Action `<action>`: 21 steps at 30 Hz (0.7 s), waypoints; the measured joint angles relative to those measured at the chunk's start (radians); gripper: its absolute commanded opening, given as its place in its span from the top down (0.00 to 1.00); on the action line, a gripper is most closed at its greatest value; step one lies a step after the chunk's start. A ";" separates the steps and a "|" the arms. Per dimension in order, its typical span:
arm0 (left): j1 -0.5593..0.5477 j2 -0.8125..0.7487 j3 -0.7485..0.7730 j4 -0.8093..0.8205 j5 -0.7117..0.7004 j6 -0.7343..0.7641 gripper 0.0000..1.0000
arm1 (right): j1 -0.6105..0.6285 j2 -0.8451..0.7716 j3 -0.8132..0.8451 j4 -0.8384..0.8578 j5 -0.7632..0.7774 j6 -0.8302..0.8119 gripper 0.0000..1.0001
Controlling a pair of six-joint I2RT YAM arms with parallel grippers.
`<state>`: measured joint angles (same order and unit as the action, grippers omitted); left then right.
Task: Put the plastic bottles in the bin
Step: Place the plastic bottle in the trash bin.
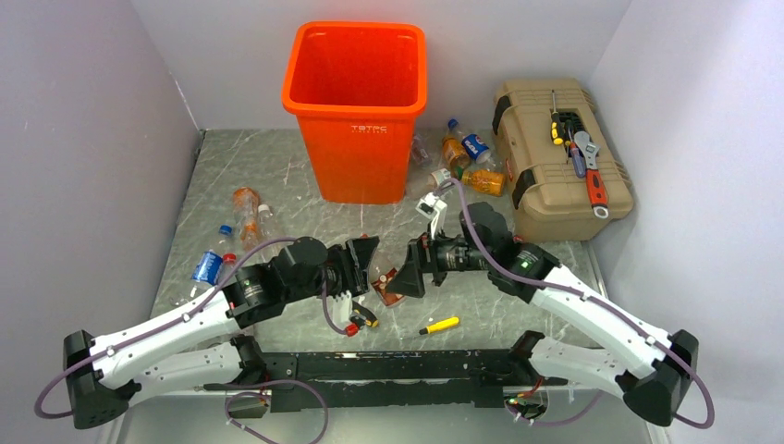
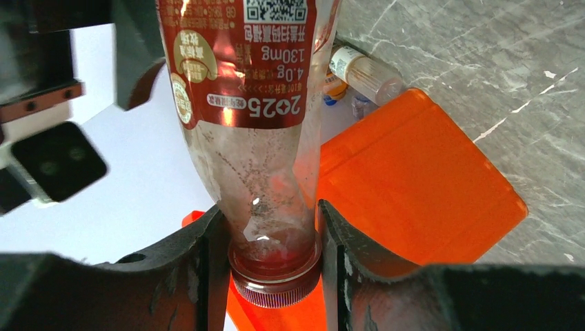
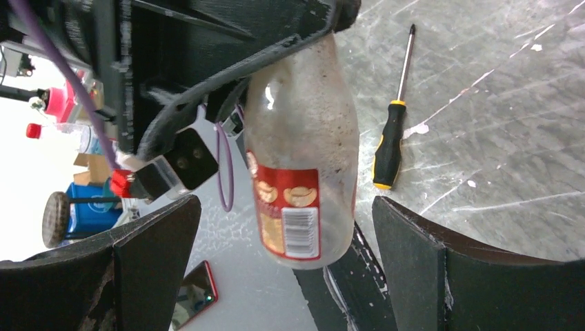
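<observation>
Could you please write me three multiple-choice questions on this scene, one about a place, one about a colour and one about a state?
1. Where does the orange bin stand?
A. At the back, left of the tan toolbox.
B. Between the arm bases.
C. On its side by the left wall.

2. What colour is the label on the clear bottle held in the left hand?
A. Blue.
B. Green.
C. Red.

3. How is the right hand set?
A. Shut on the bottle.
B. Open, with a finger on each side of the bottle.
C. Shut on nothing.

Answers:
1 A: the top view shows it upright at the back, beside the toolbox.
2 C: the left wrist view shows a red label around the bottle.
3 B: the right wrist view shows wide gaps on both sides of the bottle.
</observation>
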<state>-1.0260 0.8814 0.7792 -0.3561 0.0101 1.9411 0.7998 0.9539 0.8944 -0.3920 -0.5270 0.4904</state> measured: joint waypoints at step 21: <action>-0.001 -0.015 -0.001 0.022 0.016 -0.039 1.00 | 0.039 0.119 -0.085 0.166 -0.003 -0.011 0.47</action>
<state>-1.0271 0.8661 0.7780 -0.3340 0.0257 1.9026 0.8391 1.0729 0.8097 -0.2256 -0.5301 0.4789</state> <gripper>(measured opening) 0.469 0.690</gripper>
